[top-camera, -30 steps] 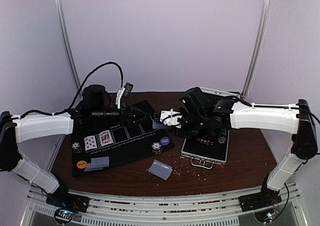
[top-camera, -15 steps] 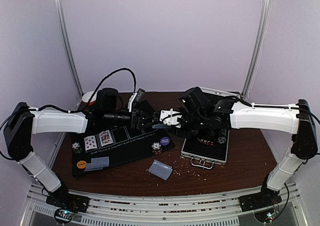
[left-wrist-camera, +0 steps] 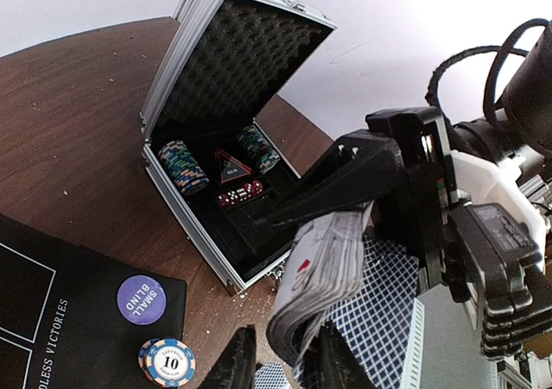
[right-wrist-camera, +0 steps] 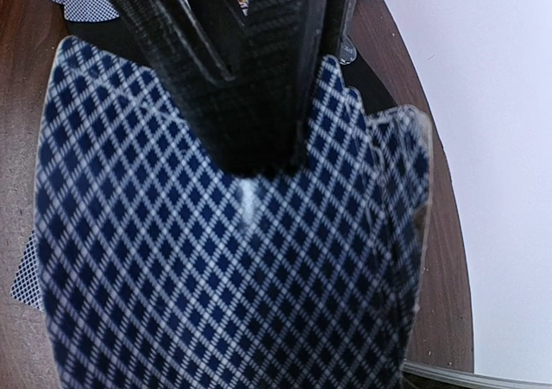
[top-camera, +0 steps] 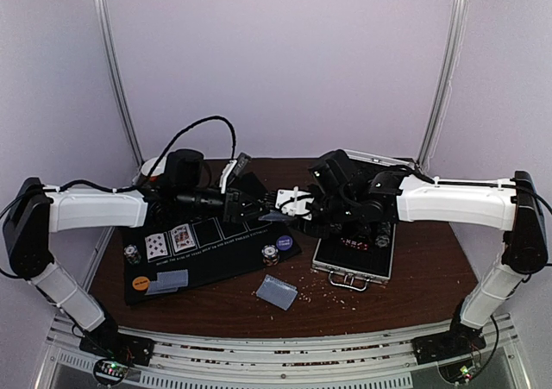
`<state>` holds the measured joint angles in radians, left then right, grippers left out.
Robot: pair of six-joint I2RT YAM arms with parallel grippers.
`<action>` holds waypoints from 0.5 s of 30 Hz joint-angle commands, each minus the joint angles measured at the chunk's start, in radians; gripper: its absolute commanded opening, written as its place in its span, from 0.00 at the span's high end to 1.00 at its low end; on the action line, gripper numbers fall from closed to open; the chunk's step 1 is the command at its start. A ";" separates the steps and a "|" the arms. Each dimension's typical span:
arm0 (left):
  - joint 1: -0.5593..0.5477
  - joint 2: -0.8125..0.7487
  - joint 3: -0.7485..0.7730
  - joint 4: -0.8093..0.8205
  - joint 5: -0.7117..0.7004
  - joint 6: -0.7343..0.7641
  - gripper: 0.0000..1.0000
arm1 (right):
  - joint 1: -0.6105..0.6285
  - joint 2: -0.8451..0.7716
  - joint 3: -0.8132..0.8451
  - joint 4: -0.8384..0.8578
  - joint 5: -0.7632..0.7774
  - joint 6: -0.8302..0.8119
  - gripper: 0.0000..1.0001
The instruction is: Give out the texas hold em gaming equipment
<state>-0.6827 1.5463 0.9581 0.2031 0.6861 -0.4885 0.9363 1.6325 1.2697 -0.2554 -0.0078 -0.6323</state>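
Right gripper (top-camera: 280, 210) clamps the card deck (left-wrist-camera: 323, 260) over the mat's (top-camera: 224, 255) far right corner. The deck's lower end sits between left gripper's (left-wrist-camera: 280, 367) fingers — grip unclear.

Case (top-camera: 352, 261) and mat (top-camera: 216, 264) on table (top-camera: 423, 272)
Silver case is lying open near the right edge, black mat left.
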 commanded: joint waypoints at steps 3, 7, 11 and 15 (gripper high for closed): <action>-0.002 -0.041 0.027 -0.056 -0.001 0.049 0.76 | 0.003 -0.005 -0.001 0.019 0.008 0.010 0.58; -0.002 -0.057 0.032 -0.098 -0.019 0.073 0.75 | 0.003 -0.004 -0.001 0.016 0.008 0.013 0.58; -0.001 -0.058 0.034 -0.106 -0.003 0.076 0.76 | 0.003 -0.005 0.000 0.016 0.008 0.010 0.58; -0.002 -0.060 0.046 -0.111 0.020 0.074 0.89 | 0.003 -0.005 0.002 0.012 0.009 0.011 0.58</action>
<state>-0.6827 1.5085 0.9718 0.1009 0.6857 -0.4339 0.9363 1.6325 1.2697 -0.2588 -0.0078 -0.6319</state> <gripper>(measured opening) 0.163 0.421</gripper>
